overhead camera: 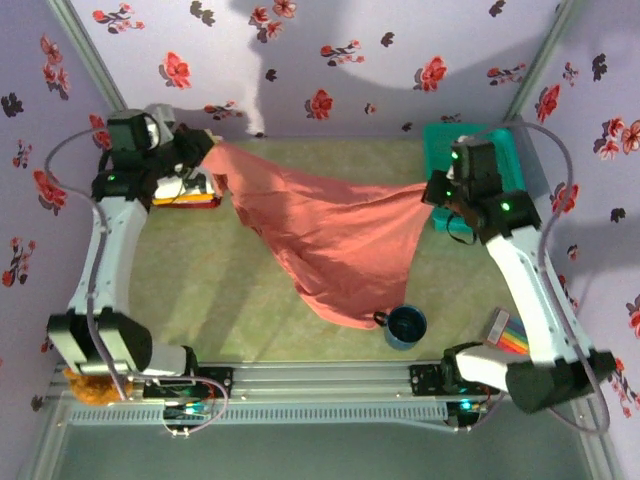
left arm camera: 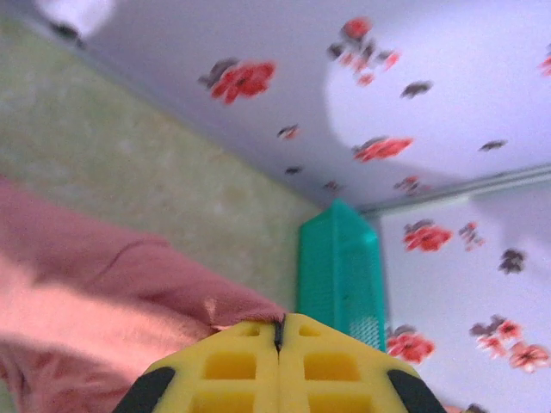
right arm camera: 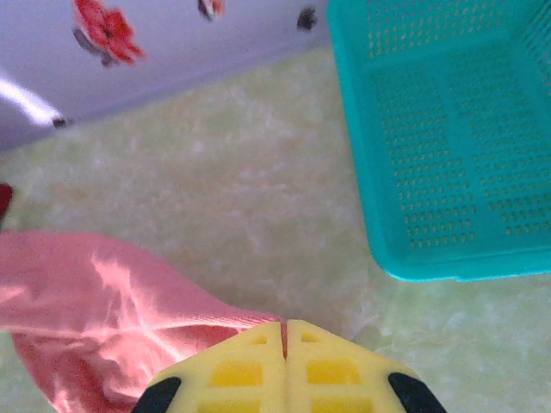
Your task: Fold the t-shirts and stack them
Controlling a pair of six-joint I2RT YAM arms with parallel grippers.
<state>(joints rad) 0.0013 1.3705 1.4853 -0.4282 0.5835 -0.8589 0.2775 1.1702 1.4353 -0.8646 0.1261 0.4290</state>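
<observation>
Far left of the basket, the left gripper is clamped on one corner of the pink shirt, above a small shirt pile. The pink shirt hangs stretched across to the right gripper, which is pinched on its other corner just beside the basket.

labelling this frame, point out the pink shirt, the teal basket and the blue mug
pink shirt [overhead camera: 330,240], top external view, middle of the stretched cloth
teal basket [right arm camera: 448,129], right wrist view, bare mesh floor
blue mug [overhead camera: 406,326], top external view, its open top
</observation>
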